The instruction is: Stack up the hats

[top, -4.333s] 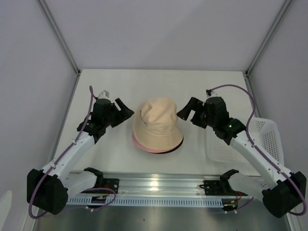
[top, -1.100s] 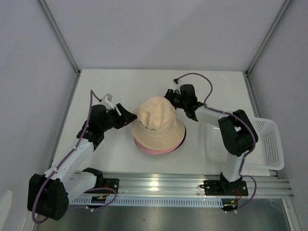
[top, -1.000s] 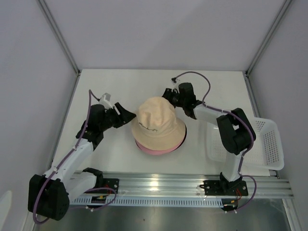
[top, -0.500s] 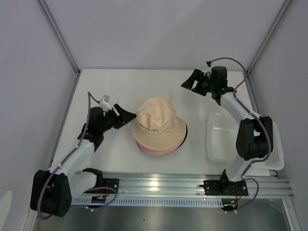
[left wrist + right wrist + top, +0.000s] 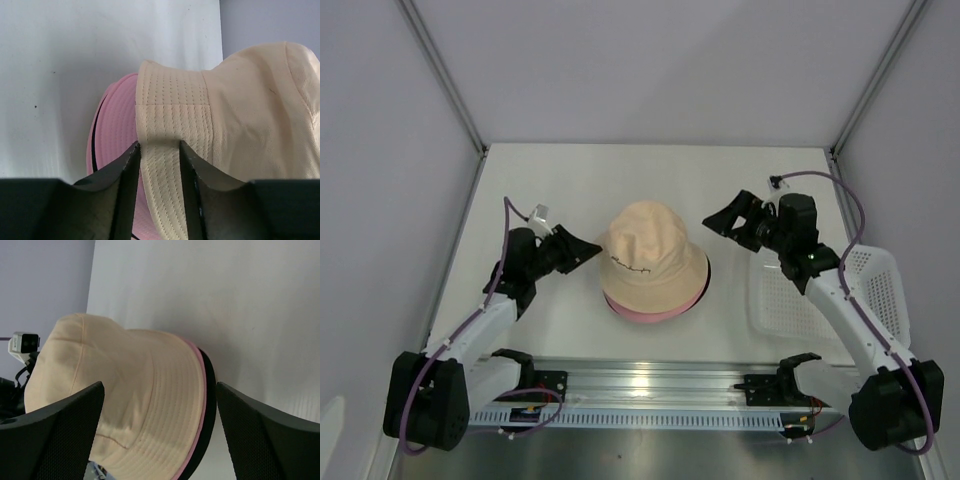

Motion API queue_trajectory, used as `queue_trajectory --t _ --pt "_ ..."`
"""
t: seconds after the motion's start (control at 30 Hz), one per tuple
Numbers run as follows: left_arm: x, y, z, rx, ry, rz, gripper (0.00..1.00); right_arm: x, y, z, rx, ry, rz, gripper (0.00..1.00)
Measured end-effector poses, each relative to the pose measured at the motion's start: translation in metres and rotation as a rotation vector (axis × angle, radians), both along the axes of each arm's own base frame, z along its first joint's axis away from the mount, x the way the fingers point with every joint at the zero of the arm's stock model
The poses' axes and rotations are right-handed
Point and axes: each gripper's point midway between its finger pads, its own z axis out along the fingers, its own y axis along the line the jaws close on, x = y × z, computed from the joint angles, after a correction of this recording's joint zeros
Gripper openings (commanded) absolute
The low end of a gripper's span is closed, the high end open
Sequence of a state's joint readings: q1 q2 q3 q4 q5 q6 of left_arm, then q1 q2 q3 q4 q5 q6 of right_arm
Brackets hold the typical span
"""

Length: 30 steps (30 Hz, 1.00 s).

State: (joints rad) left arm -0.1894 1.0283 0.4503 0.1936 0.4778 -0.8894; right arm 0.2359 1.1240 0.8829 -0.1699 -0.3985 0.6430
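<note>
While the beige hat (image 5: 650, 262) caps the pink hat (image 5: 115, 130) and black hat (image 5: 211, 390) on the table (image 5: 570, 180), its left brim sits between the left end effector's (image 5: 159, 150) narrowing jaws; the right end effector (image 5: 160, 387) gapes empty, well apart on its right.

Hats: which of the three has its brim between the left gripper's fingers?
The beige hat, top of the stack. The pink hat and black hat show only as brim edges beneath it.

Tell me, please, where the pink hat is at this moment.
In the top view, the pink hat lies between the left gripper and the right gripper, sandwiched under the beige hat and over the black hat, only its brim edge showing.
</note>
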Motion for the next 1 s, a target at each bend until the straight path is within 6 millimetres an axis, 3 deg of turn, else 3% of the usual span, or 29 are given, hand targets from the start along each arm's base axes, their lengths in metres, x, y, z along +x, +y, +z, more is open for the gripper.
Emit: queue_trajectory --t 0.07,0.2,0.33,0.47,1.0 --pt "0.000 0.001 -0.004 0.003 0.011 0.005 0.21 -0.016 0.003 -0.007 0.022 0.031 -0.012 0.95" --pt "-0.004 0.002 -0.011 0.008 0.029 0.008 0.08 -0.046 0.011 -0.015 0.071 0.062 -0.032 0.94" --pt "-0.007 -0.002 -0.016 0.025 0.036 -0.001 0.04 -0.063 0.022 -0.028 0.090 0.107 -0.035 0.89" --pt "-0.014 -0.010 -0.023 0.059 0.050 -0.020 0.02 -0.074 0.031 -0.053 0.081 0.181 -0.044 0.87" --pt "-0.035 -0.029 -0.056 0.145 0.116 -0.057 0.01 -0.059 0.049 -0.071 0.116 0.176 -0.090 0.80"
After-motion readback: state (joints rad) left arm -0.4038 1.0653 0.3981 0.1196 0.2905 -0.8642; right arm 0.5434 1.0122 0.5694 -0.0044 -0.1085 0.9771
